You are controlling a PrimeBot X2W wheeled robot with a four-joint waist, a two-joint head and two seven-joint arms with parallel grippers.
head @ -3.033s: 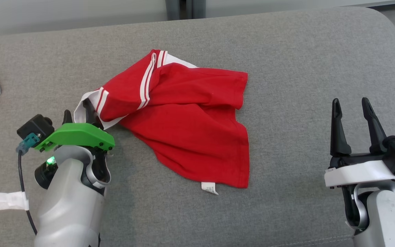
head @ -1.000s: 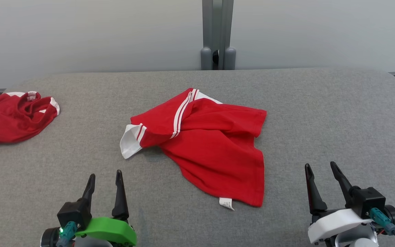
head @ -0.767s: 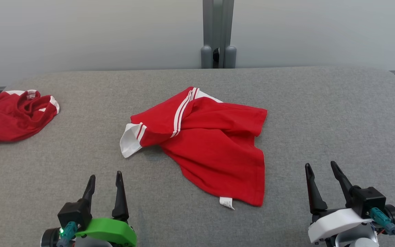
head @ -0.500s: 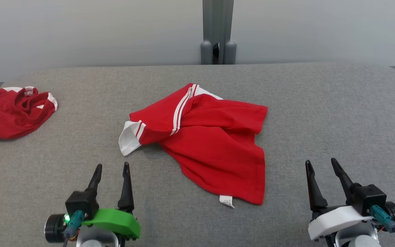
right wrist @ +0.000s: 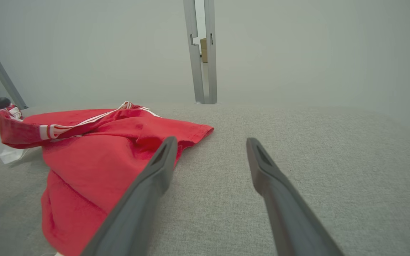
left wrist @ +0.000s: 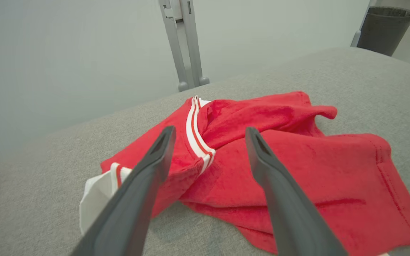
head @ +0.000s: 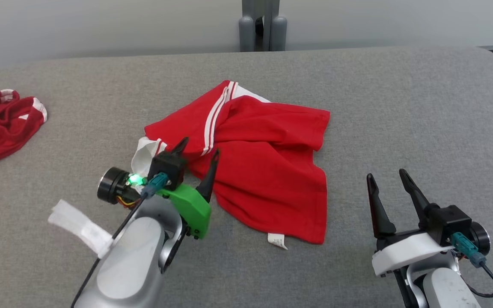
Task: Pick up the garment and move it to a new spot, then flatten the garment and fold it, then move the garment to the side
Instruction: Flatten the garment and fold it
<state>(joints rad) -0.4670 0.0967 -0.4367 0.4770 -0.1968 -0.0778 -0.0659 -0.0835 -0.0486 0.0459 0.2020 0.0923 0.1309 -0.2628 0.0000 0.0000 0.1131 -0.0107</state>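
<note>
Well, the grey padded worktop [head: 400, 107] carries the red garment [head: 268, 171] in a crumpled heap. It lies straight ahead of the left pincer [head: 200, 145] and off to the left of the right pincer [head: 385, 173], apart from it. A second red garment [head: 2, 124] sits well off on the left pincer's outer side. Both pincers are spread wide and hold nothing. To my eye the risk is at the left pincer, whose tips straddle stacked folds just beside the white cuff [head: 144, 154]. A bite there could catch only the top layer and twist the heap tighter, or pinch the padding beneath. The small label [head: 277, 240] marks a loose corner that might tuck under during a lift.
</note>
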